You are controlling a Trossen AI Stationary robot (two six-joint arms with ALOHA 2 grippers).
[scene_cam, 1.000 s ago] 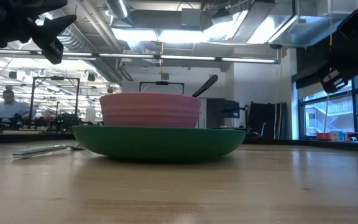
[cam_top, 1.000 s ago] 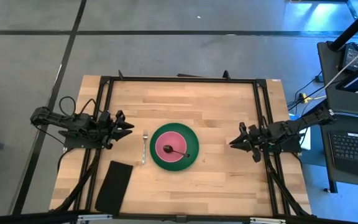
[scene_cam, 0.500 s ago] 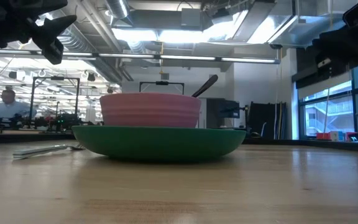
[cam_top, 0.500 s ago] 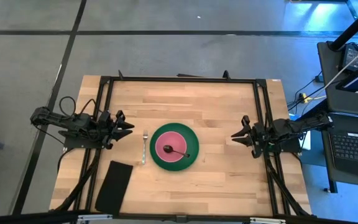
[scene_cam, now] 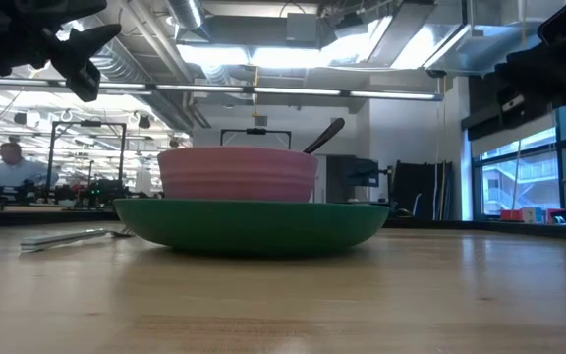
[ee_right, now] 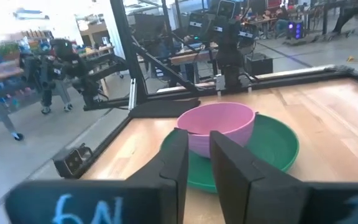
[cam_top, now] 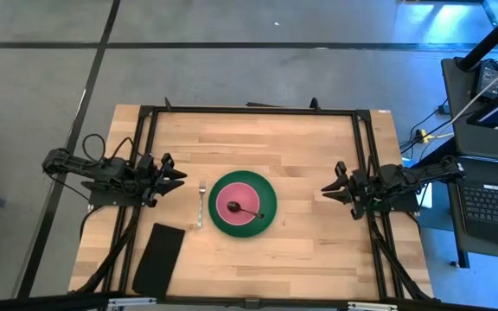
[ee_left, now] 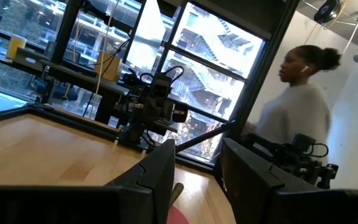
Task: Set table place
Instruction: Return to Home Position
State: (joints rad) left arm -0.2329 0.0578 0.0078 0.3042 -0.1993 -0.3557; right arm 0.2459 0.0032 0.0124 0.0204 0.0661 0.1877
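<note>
Layout looks done: pink bowl (cam_top: 232, 198) w/ spoon (cam_top: 245, 210) on green plate (cam_top: 267, 192), table (cam_top: 309, 147) centre, fork (cam_top: 201, 203) beside. I've raised R gripper (cam_top: 325, 190) slightly; L gripper (cam_top: 180, 177) parked. Both empty, fingers slightly apart.

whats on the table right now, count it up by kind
green plate: 1
pink bowl: 1
silver fork: 1
dark spoon: 1
black cloth: 1
total: 5
</note>
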